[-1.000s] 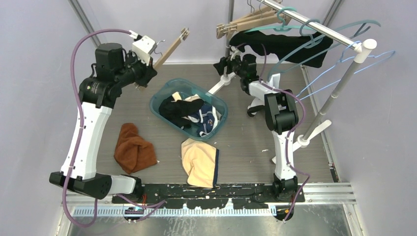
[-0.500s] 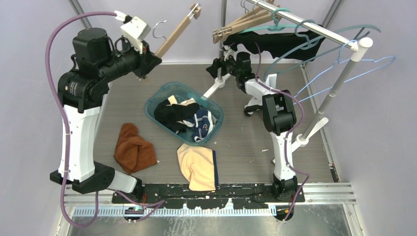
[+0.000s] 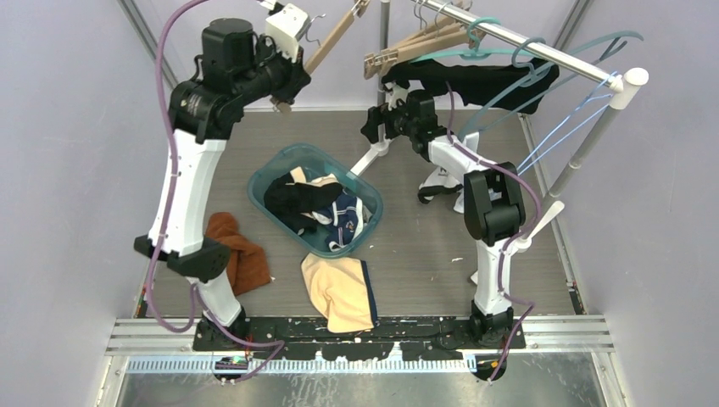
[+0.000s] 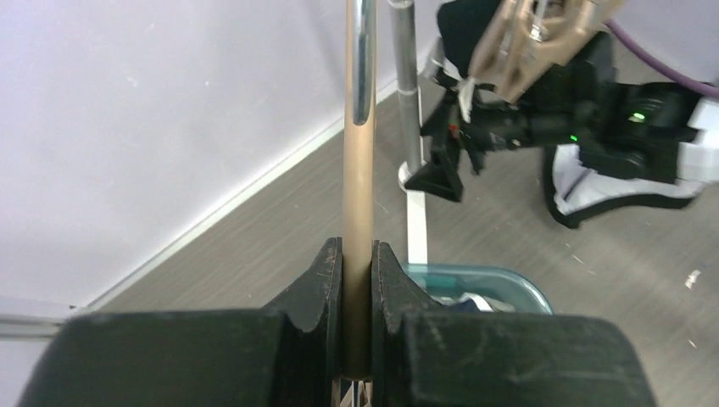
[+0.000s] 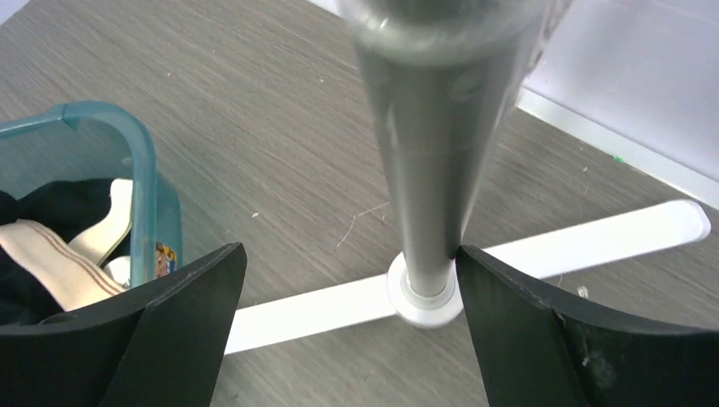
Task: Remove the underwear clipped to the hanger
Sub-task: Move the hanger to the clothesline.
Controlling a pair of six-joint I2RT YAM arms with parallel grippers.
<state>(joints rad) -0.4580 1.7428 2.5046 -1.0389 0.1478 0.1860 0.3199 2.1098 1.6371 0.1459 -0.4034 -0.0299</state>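
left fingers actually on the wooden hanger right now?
Touching. Left wrist view: both fingers of the left gripper press against the wooden hanger bar, with no gap on either side.

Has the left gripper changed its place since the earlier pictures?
Yes. Seen from above, the left gripper, shut on the wooden hanger, has gone farther back and right of the brown cloth, closer to the rack.

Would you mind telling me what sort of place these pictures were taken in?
Most likely a robotics test cell staged as a laundry corner, not a home: a clothes rail with hangers, a teal basket of garments on a table, and bare walls closing it in.
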